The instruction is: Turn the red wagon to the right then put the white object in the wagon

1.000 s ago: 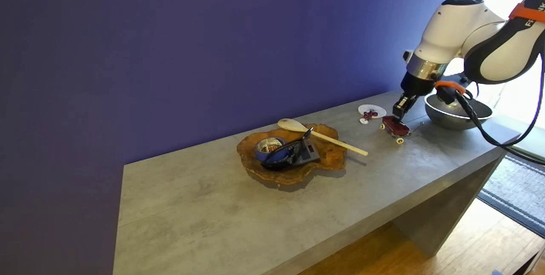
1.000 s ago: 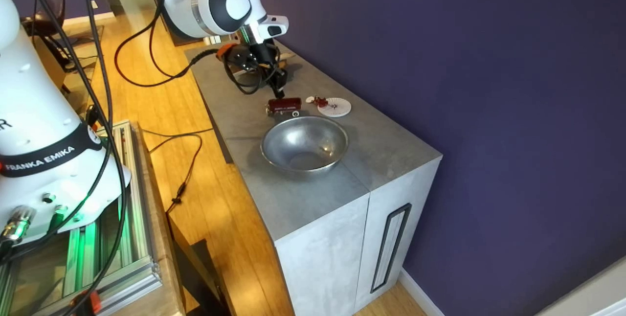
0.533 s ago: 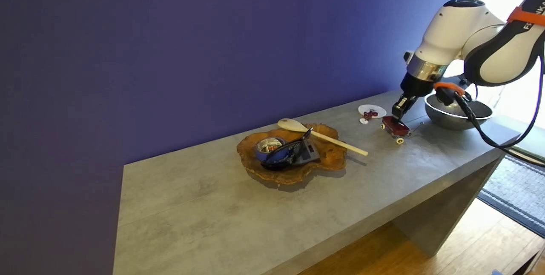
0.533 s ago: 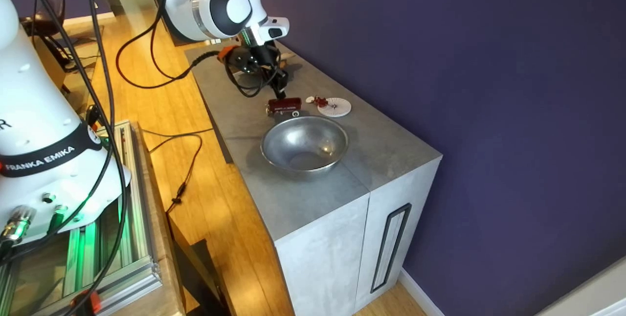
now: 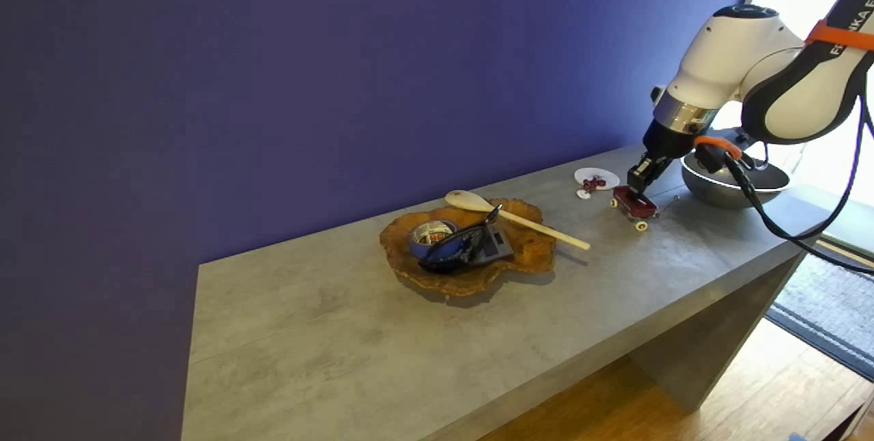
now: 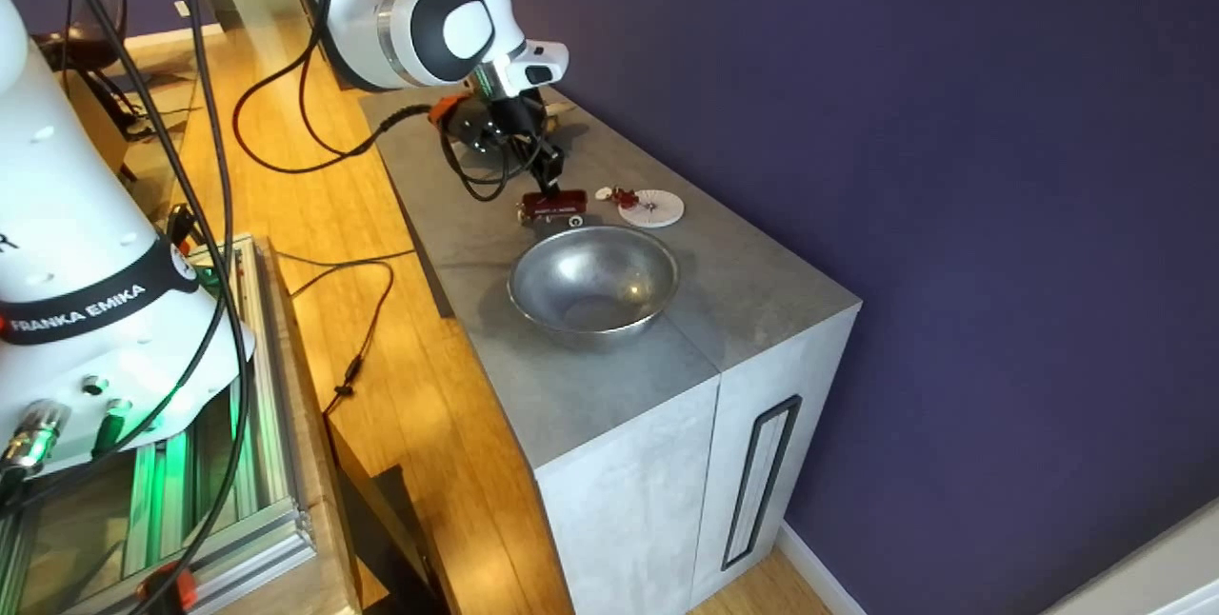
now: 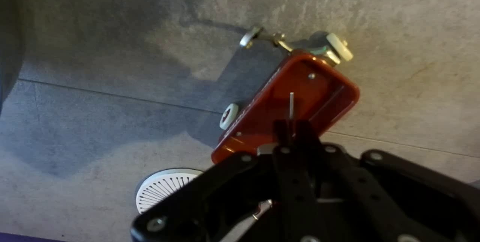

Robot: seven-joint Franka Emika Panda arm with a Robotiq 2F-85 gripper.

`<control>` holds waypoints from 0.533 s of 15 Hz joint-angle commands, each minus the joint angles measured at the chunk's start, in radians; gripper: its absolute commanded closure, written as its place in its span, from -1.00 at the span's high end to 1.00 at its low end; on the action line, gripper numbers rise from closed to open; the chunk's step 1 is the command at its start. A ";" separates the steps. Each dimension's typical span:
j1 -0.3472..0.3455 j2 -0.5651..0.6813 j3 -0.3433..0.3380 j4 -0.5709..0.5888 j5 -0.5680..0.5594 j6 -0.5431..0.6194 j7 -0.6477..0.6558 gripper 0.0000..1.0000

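The red wagon (image 5: 643, 210) stands upright on the grey tabletop; it also shows in an exterior view (image 6: 557, 206) and in the wrist view (image 7: 315, 88). Its pale wheels and metal front fitting show in the wrist view. My gripper (image 7: 292, 126) points down over the wagon's bed, its two dark fingertips nearly together. A thin silvery line shows between and beyond the tips; I cannot tell whether it is a rod or a reflection. Whether the tips touch the bed is unclear. The white object (image 6: 667, 213), a spoked white disc with dark red parts, lies beside the wagon, partly hidden in the wrist view (image 7: 165, 189).
A steel bowl (image 6: 571, 263) stands close beside the wagon. A brown wooden tray (image 5: 403, 243) holds a tape roll (image 5: 430, 229), dark items and a wooden spoon (image 5: 468, 200) that sticks out. A purple wall (image 5: 341, 120) runs along the back of the table.
The arm has come down slightly and my gripper's tips now sit lower at the wagon's bed. The wagon and the white object have not moved.
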 commanded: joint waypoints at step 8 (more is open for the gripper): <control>0.000 -0.022 -0.003 -0.024 0.009 0.048 0.041 0.40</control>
